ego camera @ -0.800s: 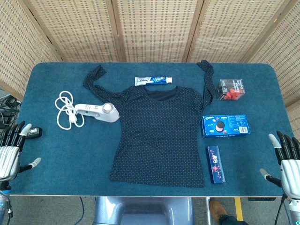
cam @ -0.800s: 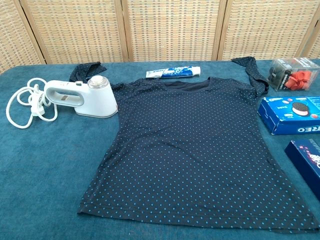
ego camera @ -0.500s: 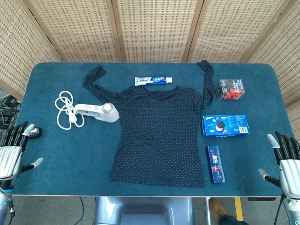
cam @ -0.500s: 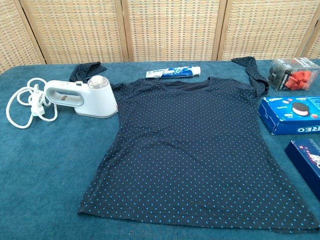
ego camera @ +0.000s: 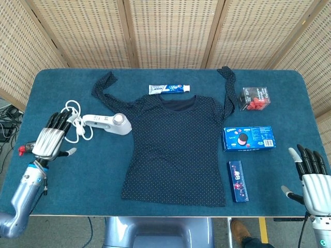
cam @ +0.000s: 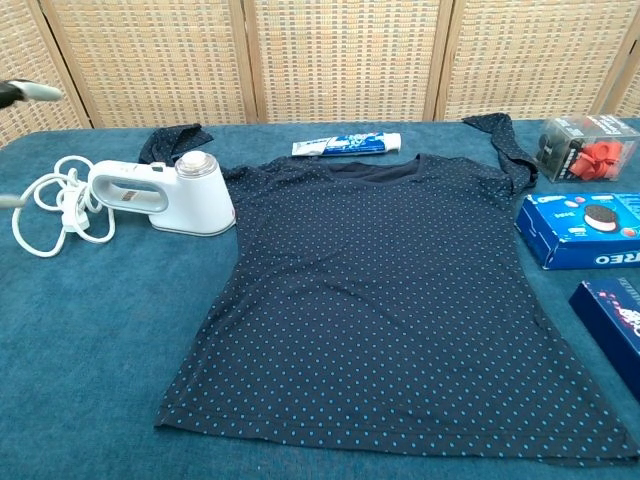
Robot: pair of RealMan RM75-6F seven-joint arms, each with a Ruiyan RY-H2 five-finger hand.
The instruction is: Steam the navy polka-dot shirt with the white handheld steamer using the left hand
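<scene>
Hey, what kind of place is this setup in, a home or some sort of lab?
Likely a staged robot test bench, not a home: a blue-covered table before wicker screens, with a navy polka-dot shirt, white handheld steamer and unrelated groceries like the Oreo box laid out.

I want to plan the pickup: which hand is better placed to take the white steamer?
Left. The left hand is open beside the steamer and its cord; the right hand is across the shirt.
</scene>
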